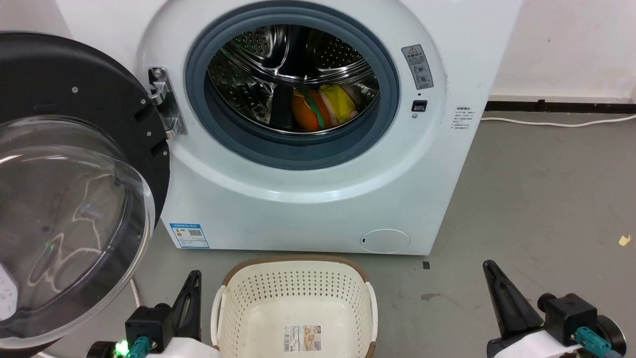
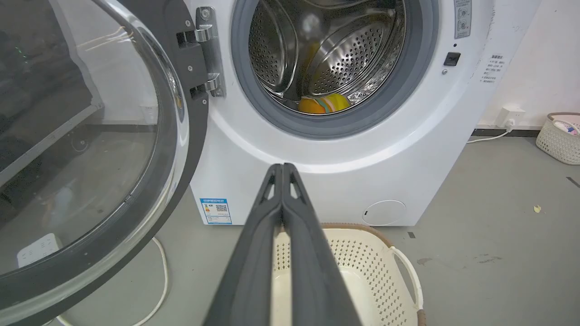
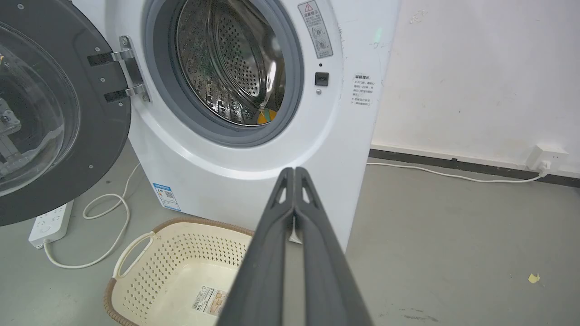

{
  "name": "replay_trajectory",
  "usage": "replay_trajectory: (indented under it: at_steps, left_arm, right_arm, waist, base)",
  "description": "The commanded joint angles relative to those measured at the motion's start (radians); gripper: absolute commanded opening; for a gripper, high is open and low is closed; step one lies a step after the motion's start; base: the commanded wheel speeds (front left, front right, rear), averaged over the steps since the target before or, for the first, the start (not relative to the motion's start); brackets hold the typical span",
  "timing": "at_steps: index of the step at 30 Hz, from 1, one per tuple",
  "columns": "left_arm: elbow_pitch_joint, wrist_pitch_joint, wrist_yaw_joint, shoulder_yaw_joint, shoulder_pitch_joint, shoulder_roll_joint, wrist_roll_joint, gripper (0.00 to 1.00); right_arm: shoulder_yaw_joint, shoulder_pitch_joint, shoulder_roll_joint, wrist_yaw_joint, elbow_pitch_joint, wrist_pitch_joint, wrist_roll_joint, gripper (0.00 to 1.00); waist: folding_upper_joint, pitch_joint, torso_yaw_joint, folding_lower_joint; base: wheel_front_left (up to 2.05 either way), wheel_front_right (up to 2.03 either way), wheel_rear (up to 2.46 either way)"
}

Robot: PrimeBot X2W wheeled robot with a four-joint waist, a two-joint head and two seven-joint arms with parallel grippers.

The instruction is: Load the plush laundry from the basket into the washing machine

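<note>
Left gripper [image 1: 194, 281] status: my two dark fingers are pressed flat together and pinch nothing. It sits low in the head view, tips pointing up, just left of the basket and apart from it. Further left, the door [image 1: 74, 99] of the washing machine [image 1: 308, 214] stands swung fully open on its metal hinge [image 1: 166, 102], with the black frame facing me and the clear glass bowl [image 1: 64, 214] bulging toward my left arm. Right of the hinge, the grey-blue rubber ring [image 1: 293, 151] surrounds the open mouth of the perforated steel drum [image 1: 248, 94]. The plush laundry [image 1: 323, 107] lies inside the drum on its lower wall, right of centre, orange part to the left and yellow part to the right, with a green band between them. Below the machine front, the basket [image 1: 293, 259] stands upright on the floor [image 1: 536, 189] between my two grippers, near the washer's base, and the barcode label [image 1: 302, 338] on its bottom is exposed. Right gripper [image 1: 494, 278] status: fingers likewise closed tip to tip, gripping nothing, held above bare floor well to the right of the basket. Beyond it, a white cable [image 1: 556, 123] runs along the foot of the wall, and a small yellow scrap [image 1: 624, 240] lies on the floor at the far right.
</note>
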State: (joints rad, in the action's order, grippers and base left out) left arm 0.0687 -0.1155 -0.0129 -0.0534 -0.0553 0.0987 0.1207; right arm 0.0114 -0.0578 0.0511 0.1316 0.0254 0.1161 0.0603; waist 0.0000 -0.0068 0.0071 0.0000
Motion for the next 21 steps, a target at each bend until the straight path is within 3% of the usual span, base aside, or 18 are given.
replay_trajectory:
  at_steps: [1, 21]
  left_arm:
    - [-0.009, 0.006, 0.007, 0.004, 0.020, -0.008, -0.011, 0.00]
    - [-0.031, 0.047, 0.009, 0.023, 0.033, -0.023, -0.052, 0.00]
  right_arm:
    - [-0.002, 0.016, -0.001, -0.001, -0.006, -0.007, -0.011, 0.00]
    - [-0.005, 0.032, -0.001, -0.001, -0.013, -0.048, -0.029, 0.00]
  waist:
    - [0.0000, 0.000, 0.000, 0.0000]
    - [0.0000, 0.003, -0.003, 0.0000]
  base:
    - [0.00, 0.00, 0.00]
    - [0.00, 0.00, 0.00]
